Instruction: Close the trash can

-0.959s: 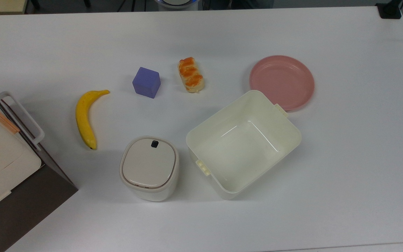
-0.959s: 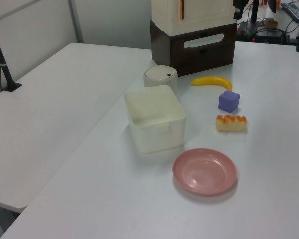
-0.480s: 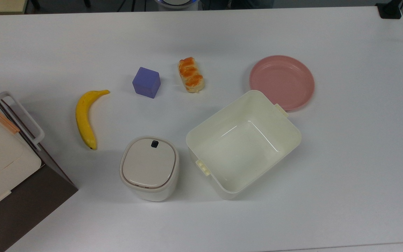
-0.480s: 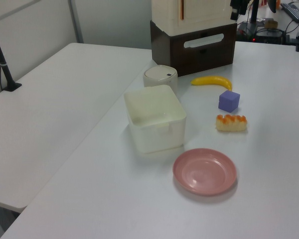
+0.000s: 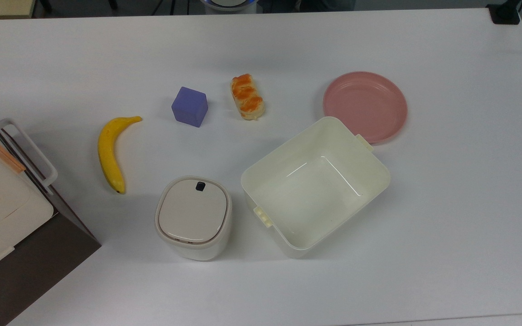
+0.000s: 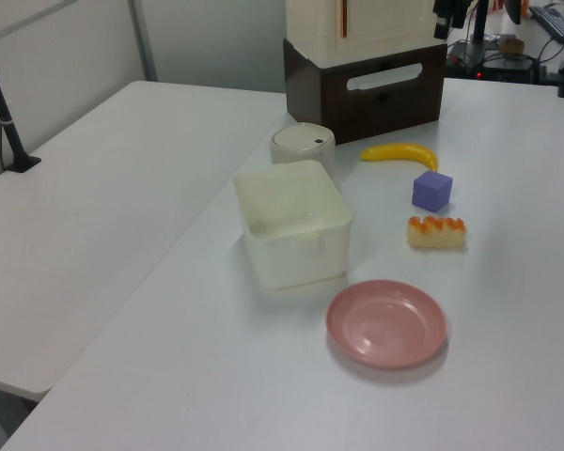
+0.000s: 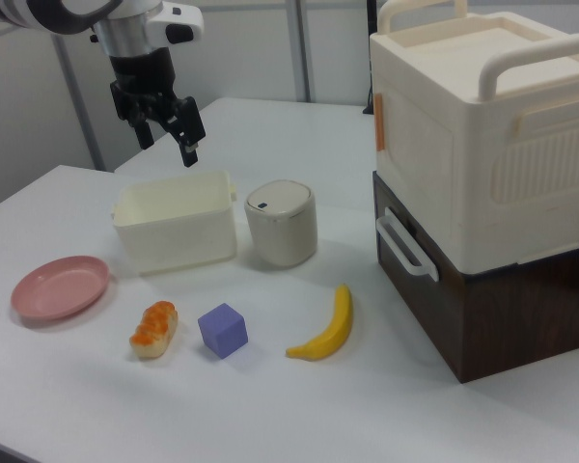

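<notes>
smooth plastic trash can (image 5: 193,217), glossy tub (image 5: 315,181); seemingly matt table (image 5: 447,203)

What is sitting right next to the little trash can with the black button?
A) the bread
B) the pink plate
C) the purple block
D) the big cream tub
D: in the top view the big cream tub sits right beside the trash can, on the top view's right, while the other things lie farther off.

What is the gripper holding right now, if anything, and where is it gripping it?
Nothing. In the right view the gripper hangs in the air above the cream tub, fingers spread with nothing between them.
</notes>
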Robot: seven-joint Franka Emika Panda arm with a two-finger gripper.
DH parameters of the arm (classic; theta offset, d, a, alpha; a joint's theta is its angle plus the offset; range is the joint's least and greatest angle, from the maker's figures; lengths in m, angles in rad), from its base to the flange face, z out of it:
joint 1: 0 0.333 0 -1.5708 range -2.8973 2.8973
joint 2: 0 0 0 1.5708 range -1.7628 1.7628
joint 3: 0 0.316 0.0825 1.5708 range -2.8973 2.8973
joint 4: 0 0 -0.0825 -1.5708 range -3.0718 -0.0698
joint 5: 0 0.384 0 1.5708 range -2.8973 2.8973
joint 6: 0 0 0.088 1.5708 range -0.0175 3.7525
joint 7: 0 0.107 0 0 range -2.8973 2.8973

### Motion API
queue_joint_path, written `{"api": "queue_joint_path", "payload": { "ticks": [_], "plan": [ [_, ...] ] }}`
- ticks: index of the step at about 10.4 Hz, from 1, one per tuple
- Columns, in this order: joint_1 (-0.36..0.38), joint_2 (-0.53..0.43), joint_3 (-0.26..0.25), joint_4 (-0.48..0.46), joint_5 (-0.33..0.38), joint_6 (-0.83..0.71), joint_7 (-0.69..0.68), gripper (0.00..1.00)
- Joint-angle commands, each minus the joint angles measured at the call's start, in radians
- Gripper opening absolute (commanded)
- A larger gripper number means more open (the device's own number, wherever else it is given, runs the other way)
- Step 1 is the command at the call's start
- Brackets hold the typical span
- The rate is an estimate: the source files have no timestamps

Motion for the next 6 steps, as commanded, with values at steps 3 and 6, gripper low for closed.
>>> {"api": "queue_joint_path", "payload": {
  "ticks": [3,6],
  "plan": [
    [0.010,0.003,-0.010,-0.010,0.042,0.023,0.070,1.00],
    [0.018,0.009,-0.004,-0.028,0.065,0.109,0.191,1.00]
  ]
}}
